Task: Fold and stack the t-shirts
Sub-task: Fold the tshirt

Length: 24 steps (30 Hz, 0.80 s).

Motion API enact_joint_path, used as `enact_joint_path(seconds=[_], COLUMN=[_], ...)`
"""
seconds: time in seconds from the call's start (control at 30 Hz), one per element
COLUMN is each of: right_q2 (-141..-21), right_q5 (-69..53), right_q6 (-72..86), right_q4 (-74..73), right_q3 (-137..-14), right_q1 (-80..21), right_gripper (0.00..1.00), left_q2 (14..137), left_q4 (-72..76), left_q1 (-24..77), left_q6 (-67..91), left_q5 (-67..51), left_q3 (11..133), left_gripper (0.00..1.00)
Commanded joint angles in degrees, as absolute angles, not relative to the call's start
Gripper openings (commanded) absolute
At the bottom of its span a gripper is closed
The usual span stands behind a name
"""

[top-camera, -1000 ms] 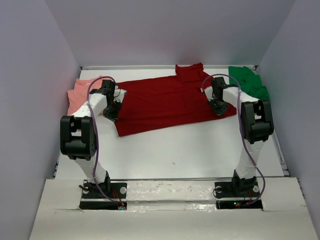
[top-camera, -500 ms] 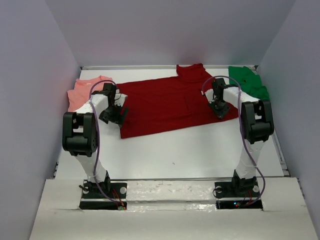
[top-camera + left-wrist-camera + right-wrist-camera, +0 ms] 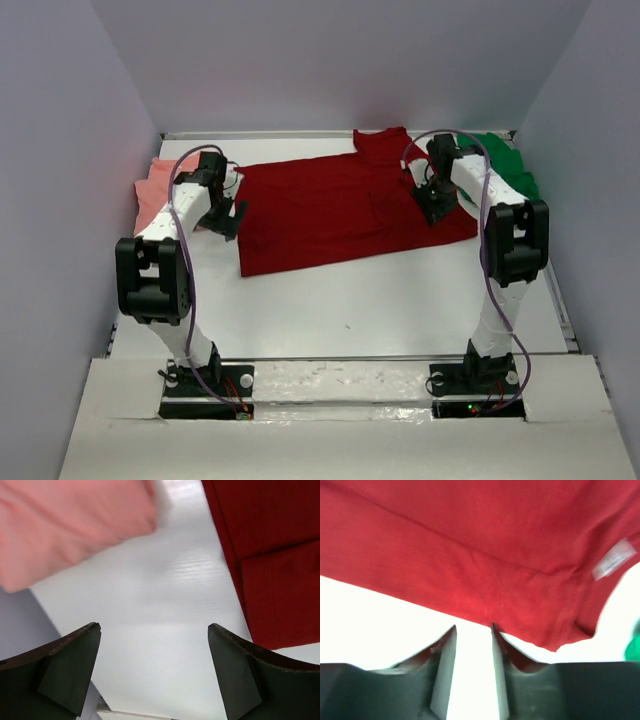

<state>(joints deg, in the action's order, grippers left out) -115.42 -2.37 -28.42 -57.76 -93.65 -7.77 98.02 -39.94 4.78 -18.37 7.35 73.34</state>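
As they lie, three: red t-shirt (image 3: 320,205), pink t-shirt (image 3: 153,192), green t-shirt (image 3: 506,166).

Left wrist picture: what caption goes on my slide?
Open left tool above the table, between pink shirt and red shirt.

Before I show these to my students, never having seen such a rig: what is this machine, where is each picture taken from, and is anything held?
Two robot arms are bolted to a white table's near edge. The wide picture looks down from above and behind; the other two come from a camera on each wrist, past that arm's own fingers. A dark red t-shirt lies spread flat, a pink t-shirt far left, a green t-shirt far right. The left fingers stand wide open over bare table. The right fingers, slightly apart at the red shirt's edge, seem to grip nothing.
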Motion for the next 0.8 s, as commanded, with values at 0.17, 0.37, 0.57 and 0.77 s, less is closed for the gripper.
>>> enact_joint_path(seconds=[0.17, 0.37, 0.57, 0.77], right_q2=[-105.7, -99.0, -111.7, -122.0], right_q5=[-11.1, 6.9, 7.7, 2.6], right_q6=[-27.1, -27.6, -26.4, -21.4], right_q4=[-70.4, -37.1, -36.2, -36.2], right_q3=[-126.1, -106.5, -114.2, -124.4], right_q1=[-7.2, -7.2, -6.5, -4.7], right_gripper=[0.76, 0.0, 0.32, 0.51], left_q2=[83.3, 78.9, 86.3, 95.9], left_q4=[-42.3, -29.7, -25.6, -25.7], left_q1=[4.6, 4.5, 4.4, 3.5], left_q6=[-22.4, -20.1, -17.1, -14.0], left_q5=[10.8, 0.3, -3.9, -8.0], left_q3=[89.8, 84.8, 86.7, 92.7], left_gripper=[0.99, 0.99, 0.99, 0.99])
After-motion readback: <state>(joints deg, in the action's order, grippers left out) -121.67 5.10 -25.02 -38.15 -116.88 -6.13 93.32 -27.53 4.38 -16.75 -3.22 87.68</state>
